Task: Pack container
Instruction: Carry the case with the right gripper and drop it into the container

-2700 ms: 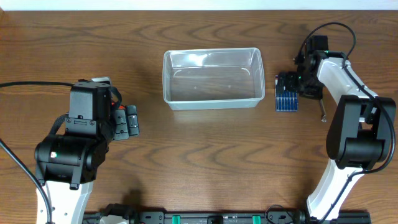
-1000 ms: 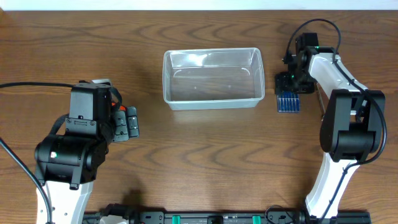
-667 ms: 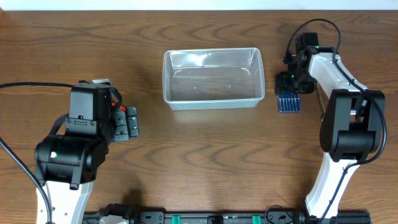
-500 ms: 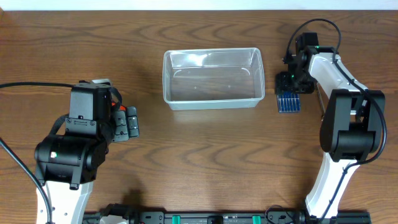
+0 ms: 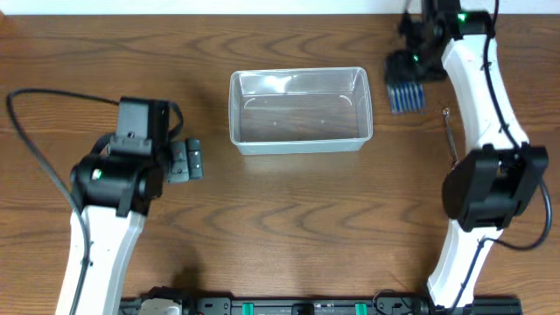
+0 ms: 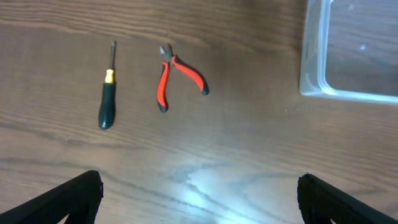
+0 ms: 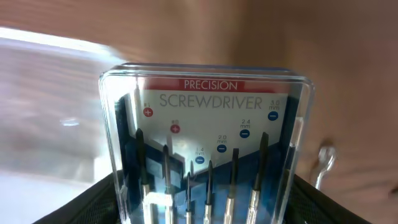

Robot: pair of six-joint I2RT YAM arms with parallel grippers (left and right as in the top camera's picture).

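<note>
The container (image 5: 297,131) is a clear plastic bin, empty, at the middle back of the table; its corner shows in the left wrist view (image 6: 311,87). My right gripper (image 5: 411,59) is shut on a clear case of precision screwdrivers (image 5: 405,92) and holds it off the table, right of the container's far right corner. In the right wrist view the case (image 7: 208,124) fills the space between the jaws (image 7: 205,208). My left gripper (image 5: 185,162) is open and empty, left of the container; its fingers (image 6: 199,199) hover over bare wood.
Red-handled pliers (image 6: 177,74) and a black screwdriver with a yellow band (image 6: 107,93) lie on the table left of the container, hidden under the left arm in the overhead view. A thin metal tool (image 5: 451,131) lies at the right, also in the right wrist view (image 7: 323,165).
My right gripper has lifted the screwdriver case off the table and carried it toward the far edge. My left arm has moved away from the front edge and slightly right.
</note>
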